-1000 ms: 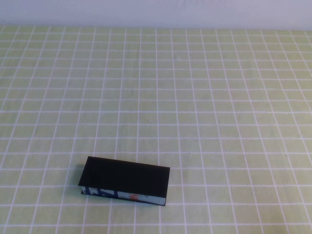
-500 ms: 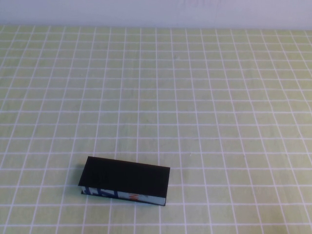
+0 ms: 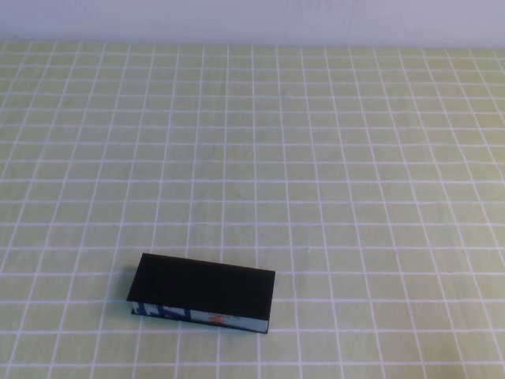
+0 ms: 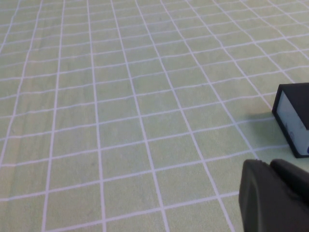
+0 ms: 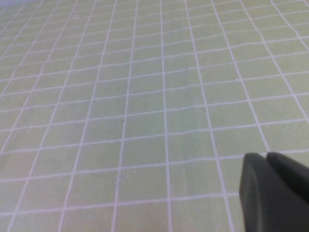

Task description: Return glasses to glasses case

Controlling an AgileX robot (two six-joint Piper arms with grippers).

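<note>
The glasses case (image 3: pixel 202 294) lies shut on the green checked cloth at the front left in the high view, its flat black lid up and its blue-grey front edge with an orange mark facing me. One end of it shows in the left wrist view (image 4: pixel 294 118). The glasses are hidden from every view. My left gripper (image 4: pixel 270 166) is shut and empty, low over the cloth a short way from the case's end. My right gripper (image 5: pixel 266 157) is shut and empty over bare cloth. Neither arm shows in the high view.
The green cloth with white grid lines (image 3: pixel 316 158) covers the whole table. A pale wall runs along the far edge (image 3: pixel 252 20).
</note>
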